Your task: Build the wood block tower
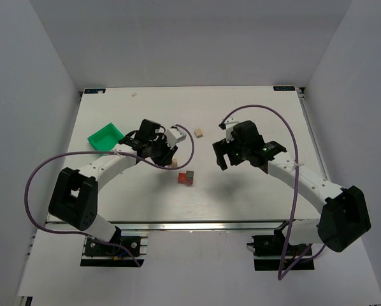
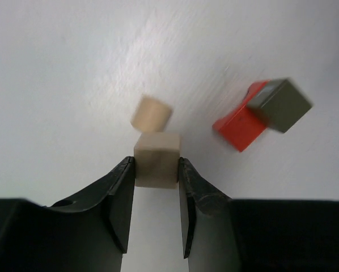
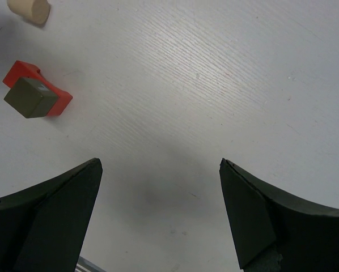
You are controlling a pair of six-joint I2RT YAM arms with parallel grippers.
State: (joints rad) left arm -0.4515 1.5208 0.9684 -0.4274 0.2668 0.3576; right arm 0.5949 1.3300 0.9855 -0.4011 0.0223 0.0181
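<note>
The tower base is a red-orange block (image 1: 181, 180) with a grey-brown cube (image 1: 190, 174) on it, at the table's middle front. It also shows in the left wrist view, with the red block (image 2: 237, 129) under the grey cube (image 2: 281, 104). My left gripper (image 2: 156, 162) is shut on a pale beige cube (image 2: 156, 158), held left of the base. A pale beige cylinder (image 2: 151, 113) lies just beyond it. My right gripper (image 3: 158, 164) is open and empty, right of the base (image 3: 60, 100). Another beige cube (image 1: 199, 132) lies farther back.
A green plastic bin (image 1: 106, 138) stands at the left of the table. A tiny pale piece (image 1: 134, 94) lies near the back edge. Grey walls enclose the table on three sides. Purple cables loop from both arms.
</note>
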